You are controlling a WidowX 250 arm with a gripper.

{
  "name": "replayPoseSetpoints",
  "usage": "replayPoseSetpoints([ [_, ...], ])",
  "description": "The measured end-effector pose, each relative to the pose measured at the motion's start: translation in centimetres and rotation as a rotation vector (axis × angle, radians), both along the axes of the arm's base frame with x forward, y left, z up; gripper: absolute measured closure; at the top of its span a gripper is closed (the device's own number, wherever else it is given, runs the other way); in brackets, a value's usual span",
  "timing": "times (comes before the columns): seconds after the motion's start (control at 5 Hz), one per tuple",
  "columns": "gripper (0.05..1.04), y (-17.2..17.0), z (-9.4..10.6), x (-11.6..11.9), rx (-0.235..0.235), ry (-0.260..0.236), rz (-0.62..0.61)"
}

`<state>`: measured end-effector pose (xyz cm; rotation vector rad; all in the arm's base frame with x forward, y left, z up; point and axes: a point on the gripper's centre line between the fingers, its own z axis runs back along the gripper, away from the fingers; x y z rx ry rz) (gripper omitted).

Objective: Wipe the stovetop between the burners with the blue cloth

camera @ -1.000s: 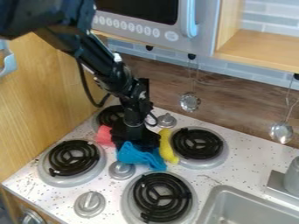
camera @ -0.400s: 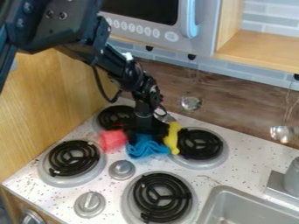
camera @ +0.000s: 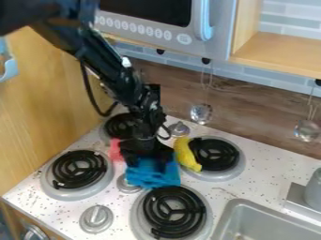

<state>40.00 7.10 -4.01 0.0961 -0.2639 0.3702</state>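
Nearest me is a black coil burner (camera: 174, 213); just beyond, a rumpled blue cloth (camera: 152, 175) sits beneath the black metal gripper (camera: 149, 157) (grasping or released, I cannot tell). Handling appears partway: contact reached, withdrawal outstanding. Farther back lies a curved yellow object (camera: 186, 153).

Cloth (camera: 152, 177): bright blue, soft-looking, showing darker creases and folds. Lying bunched rather than flat, forming compact, roughly squarish bundle. Sitting directly below claw (camera: 149, 159), its upper part tucking in under claw's black tip and hiding there. Lower part spreading out from claw toward camera, its near edge running uneven. Reaching a little past claw on both sides. Whether claw is gripping cloth or only pressing against it, staying unclear.
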Motion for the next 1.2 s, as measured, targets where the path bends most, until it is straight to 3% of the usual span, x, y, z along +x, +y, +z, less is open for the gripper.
replayPoseSetpoints([
  [0.4, 0.083, -0.7, 0.4, -6.1, 0.045, 0.048, -0.082],
  [0.8, 0.083, -0.7, 0.1, -11.0, 0.121, 0.065, -0.156],
  [1.2, 0.083, -1.4, 0.5, -14.9, 0.105, 0.092, -0.192],
])
